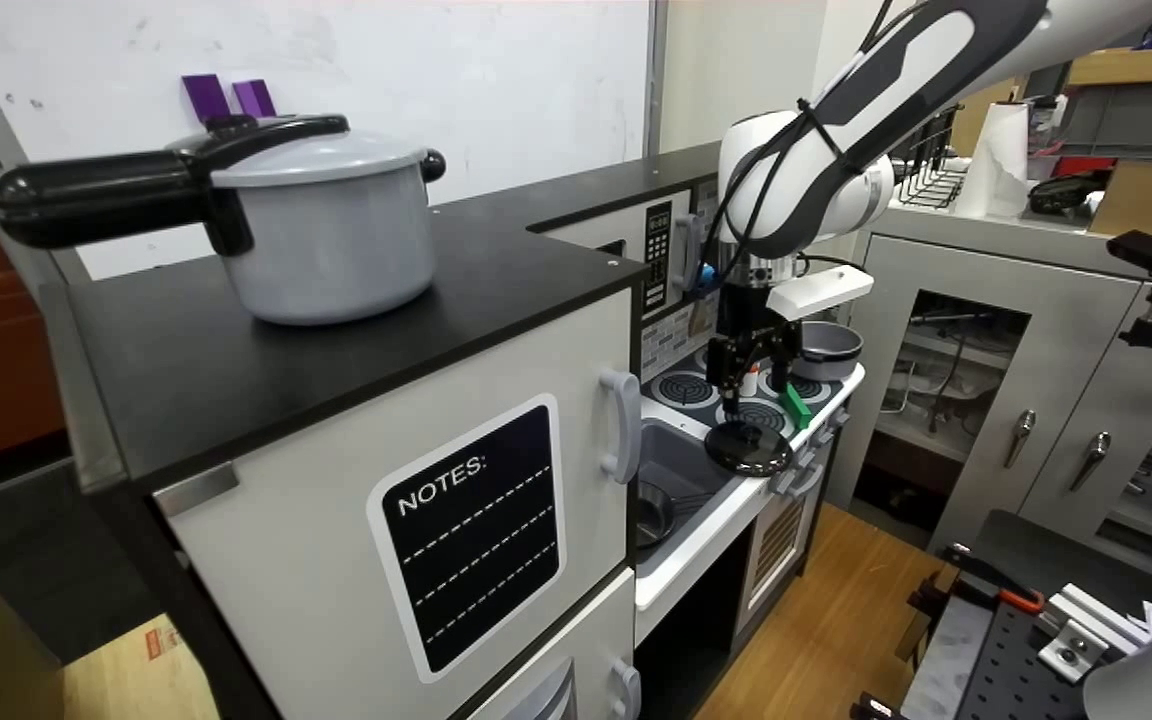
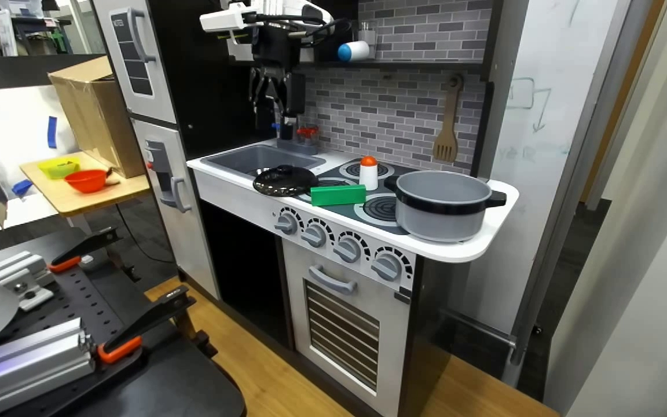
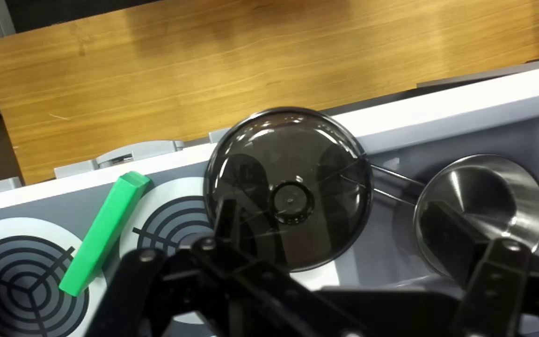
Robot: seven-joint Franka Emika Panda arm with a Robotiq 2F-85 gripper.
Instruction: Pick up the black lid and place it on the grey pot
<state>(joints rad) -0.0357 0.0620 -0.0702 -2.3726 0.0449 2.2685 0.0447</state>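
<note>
The black lid (image 1: 751, 455) is round, dark and see-through, with a knob in its middle. It lies on the counter strip between sink and burners, near the front edge; it also shows in an exterior view (image 2: 281, 184) and the wrist view (image 3: 293, 154). The grey pot (image 2: 440, 219), with black rim band and side handles, stands uncovered on the stove's outer corner, also seen in an exterior view (image 1: 826, 362). My gripper (image 2: 276, 119) is open and empty above the lid. In the wrist view (image 3: 335, 215), one finger overlaps the lid and the other overlaps the sink.
A green block (image 3: 103, 234) lies beside the lid on the burners. A white shaker with orange top (image 2: 369, 174) stands behind it. A metal saucepan (image 3: 522, 196) sits in the sink (image 2: 217, 159). A large pale pot (image 1: 326, 240) stands on the high countertop.
</note>
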